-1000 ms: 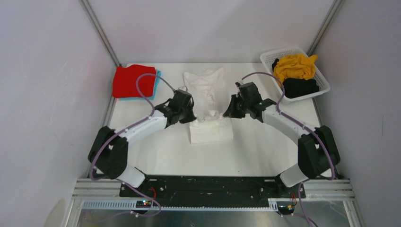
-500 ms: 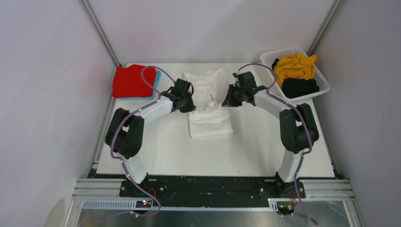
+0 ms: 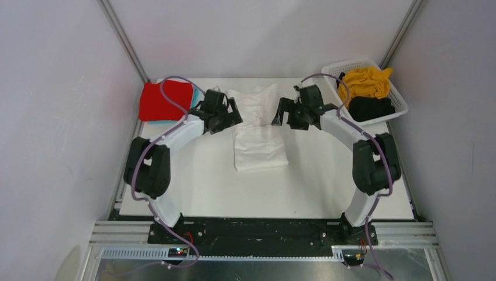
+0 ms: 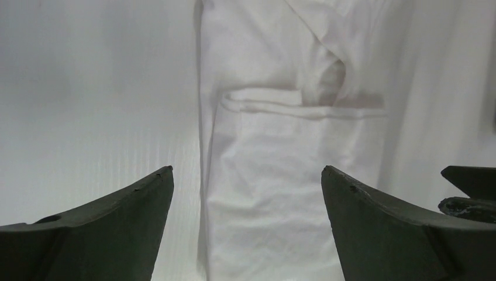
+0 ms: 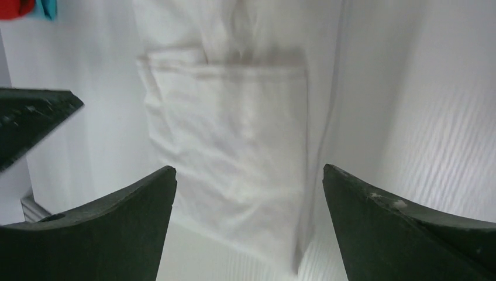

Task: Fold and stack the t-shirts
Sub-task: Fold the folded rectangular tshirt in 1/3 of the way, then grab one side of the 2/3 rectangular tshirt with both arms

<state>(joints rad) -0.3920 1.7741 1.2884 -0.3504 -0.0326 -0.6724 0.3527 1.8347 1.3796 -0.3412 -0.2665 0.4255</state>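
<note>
White t-shirt point(image 3: 260, 149) lies partly folded mid-table point(image 3: 304, 181), its near part doubled into a rectangle. The left gripper point(image 3: 234, 114) and right gripper point(image 3: 279, 114) flank its far half, both spread wide and holding nothing. The folded red t-shirt point(image 3: 164, 99) rests on the light blue t-shirt point(image 3: 195, 98) at far left. The mustard yellow t-shirt point(image 3: 364, 82) and black t-shirt point(image 3: 369, 108) sit crumpled in the basket point(image 3: 330, 71).

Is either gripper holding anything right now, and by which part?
Nothing is held. The left gripper and the right gripper are both open above the partly folded white t-shirt.
</note>
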